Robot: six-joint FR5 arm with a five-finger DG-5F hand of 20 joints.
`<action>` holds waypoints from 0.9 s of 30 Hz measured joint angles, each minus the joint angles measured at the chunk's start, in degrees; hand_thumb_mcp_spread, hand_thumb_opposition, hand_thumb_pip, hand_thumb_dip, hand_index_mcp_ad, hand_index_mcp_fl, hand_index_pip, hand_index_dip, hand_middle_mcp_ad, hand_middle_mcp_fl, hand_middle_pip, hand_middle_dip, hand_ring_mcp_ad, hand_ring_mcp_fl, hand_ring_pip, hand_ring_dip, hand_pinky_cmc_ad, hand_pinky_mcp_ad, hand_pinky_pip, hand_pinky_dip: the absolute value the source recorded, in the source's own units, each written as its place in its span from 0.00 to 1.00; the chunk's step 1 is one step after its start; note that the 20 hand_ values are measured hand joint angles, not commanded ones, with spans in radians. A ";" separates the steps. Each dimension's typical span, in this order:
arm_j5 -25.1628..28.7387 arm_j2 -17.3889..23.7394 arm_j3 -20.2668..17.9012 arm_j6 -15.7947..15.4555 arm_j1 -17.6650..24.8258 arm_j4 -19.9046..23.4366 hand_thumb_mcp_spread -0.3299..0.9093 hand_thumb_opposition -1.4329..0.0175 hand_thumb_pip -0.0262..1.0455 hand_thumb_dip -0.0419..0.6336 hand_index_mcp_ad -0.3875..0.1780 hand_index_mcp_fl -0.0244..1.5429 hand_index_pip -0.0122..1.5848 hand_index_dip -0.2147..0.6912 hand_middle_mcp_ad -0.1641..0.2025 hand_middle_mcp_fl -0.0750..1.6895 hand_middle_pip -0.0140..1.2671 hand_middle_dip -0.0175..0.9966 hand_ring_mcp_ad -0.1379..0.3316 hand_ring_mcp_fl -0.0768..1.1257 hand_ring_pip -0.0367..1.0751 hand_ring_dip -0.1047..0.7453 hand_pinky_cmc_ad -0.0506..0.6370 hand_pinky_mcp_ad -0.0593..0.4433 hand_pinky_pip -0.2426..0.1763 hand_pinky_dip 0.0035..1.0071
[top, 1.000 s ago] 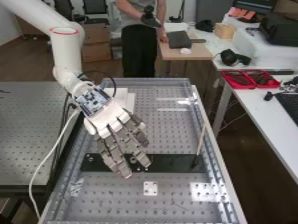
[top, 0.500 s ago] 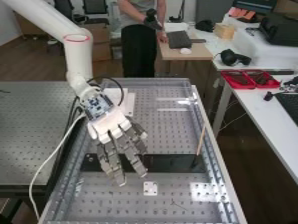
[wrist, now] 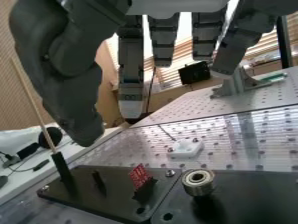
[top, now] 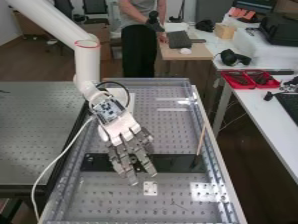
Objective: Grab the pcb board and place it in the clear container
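1. White cable [top: 31, 192]: it loops from the arm down past the bench edge; a wide swing could snag it there and jerk the wrist.
2. Hand [top: 120, 126]: above the black plates, fingers straight and slightly spread, nothing between them. Lowered in this pose, the fingertips would probably strike a plate or its fittings.
3. Bearing [wrist: 199, 182]: it sits raised on its post beside the red board, so a finger reaching in from that side could knock it.
4. Red board [wrist: 139, 177]: probably the pcb, upright on a black plate [wrist: 110, 191], between the bearing and the black peg [wrist: 98, 180]. It is small and thin; a closure off its line could tip it, bend it or miss it, and an upward pull at an angle might jam it.
5. Black peg: close to the board, it could block the thumb.
6. Wooden stick [top: 201, 140]: tall, in a black holder; a sideways approach could topple it.
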 joint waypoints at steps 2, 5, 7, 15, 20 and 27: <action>0.28 -0.43 0.57 0.04 0.11 -0.31 0.55 0.40 0.66 0.39 0.67 0.03 0.98 0.36 0.67 0.06 0.11 0.12 0.74 0.06 0.12 0.09 0.49 0.51 0.28 0.63; 0.74 -1.04 1.42 0.39 0.24 -1.15 0.55 0.40 0.66 0.39 0.68 0.03 0.98 0.36 0.67 0.04 0.11 0.12 0.74 0.07 0.13 0.09 0.49 0.51 0.28 0.66; 0.96 -1.41 1.99 1.06 0.24 -2.01 0.55 0.40 0.66 0.39 0.68 0.03 0.98 0.36 0.67 0.04 0.11 0.12 0.74 0.07 0.15 0.09 0.49 0.51 0.28 0.68; 3.48 -3.81 5.45 6.35 0.36 -8.82 0.55 0.40 0.67 0.40 0.68 0.03 0.98 0.36 0.67 0.04 0.11 0.12 0.74 0.07 0.16 0.09 0.51 0.51 0.28 0.74; 5.49 -5.66 7.68 10.58 0.45 -12.84 0.55 0.40 0.67 0.40 0.67 0.03 0.98 0.36 0.67 0.05 0.11 0.12 0.74 0.07 0.18 0.09 0.53 0.51 0.28 0.78; 7.59 -7.20 9.70 11.97 0.51 -14.57 0.54 0.40 0.67 0.41 0.67 0.03 0.98 0.38 0.67 0.04 0.10 0.12 0.74 0.07 0.17 0.09 0.53 0.51 0.28 0.82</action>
